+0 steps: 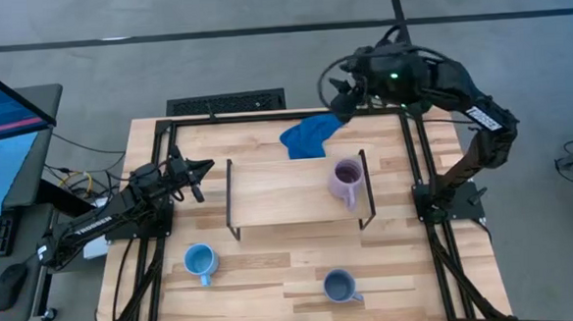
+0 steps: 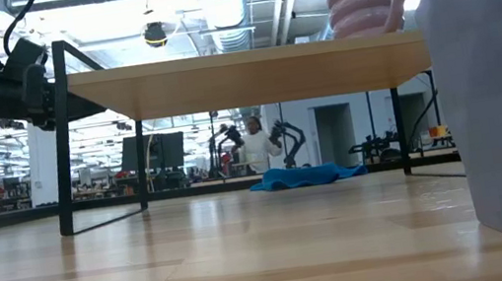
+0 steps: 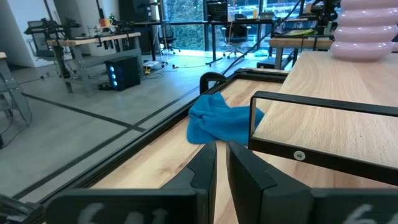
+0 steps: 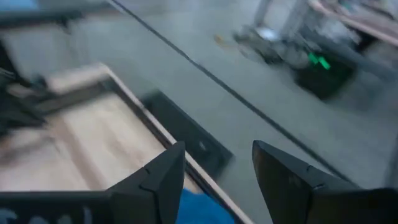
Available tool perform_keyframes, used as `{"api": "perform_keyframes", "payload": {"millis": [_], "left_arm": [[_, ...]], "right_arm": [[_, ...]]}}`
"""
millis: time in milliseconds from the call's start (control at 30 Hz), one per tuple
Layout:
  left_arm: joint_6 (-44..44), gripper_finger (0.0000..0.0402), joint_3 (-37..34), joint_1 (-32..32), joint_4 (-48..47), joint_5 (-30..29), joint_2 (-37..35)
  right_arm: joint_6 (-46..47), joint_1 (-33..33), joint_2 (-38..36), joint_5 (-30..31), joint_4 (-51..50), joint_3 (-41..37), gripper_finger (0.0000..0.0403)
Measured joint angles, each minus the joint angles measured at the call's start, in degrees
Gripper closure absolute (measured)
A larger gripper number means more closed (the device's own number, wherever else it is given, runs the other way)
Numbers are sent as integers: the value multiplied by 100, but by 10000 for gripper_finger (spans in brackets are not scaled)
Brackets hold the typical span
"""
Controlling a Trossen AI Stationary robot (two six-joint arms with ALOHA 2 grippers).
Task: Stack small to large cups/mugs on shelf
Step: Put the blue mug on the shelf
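Nearest you on the bench [image 1: 274, 299], two mugs wait untouched: the grey-blue mug [image 1: 339, 286] at near right and the sky-blue mug [image 1: 199, 259] at near left, both just in front of the shelf [image 1: 288, 192]. One step looks done: the lilac mug [image 1: 347, 180] stands upright on the shelf's right end, so you have two placements left.

Your left gripper [image 1: 197, 172] hovers just off the shelf's left edge, jaws nearly closed and holding nothing, as the left wrist view shows. Your right gripper [image 1: 342, 101] hangs over the far edge of the bench, above the blue cloth [image 1: 306, 137], jaws spread wide and empty in its own wrist view.

The next move likely calls for opening the left jaws and reaching toward you for the sky-blue mug, or bringing the right arm all the way forward for the grey-blue one; which mug is larger is hard to judge from here.

White lettering runs along the left arm's link, too small to read.
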Motion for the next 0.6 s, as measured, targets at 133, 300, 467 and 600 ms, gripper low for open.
{"api": "perform_keyframes", "payload": {"millis": [133,300,467,600], "left_arm": [[0,374,1,-2,0,0,1],[0,374,0,-2,-2,0,1],[0,374,1,0,-2,0,1],[0,374,0,0,-2,0,1]], "right_arm": [[-405,332,-318,-213,226,0,193],[-475,656,-801,-209,226,-38,193],[-598,984,-1443,-211,315,-418,193],[-548,1334,-2017,-196,473,-1018,193]]}}
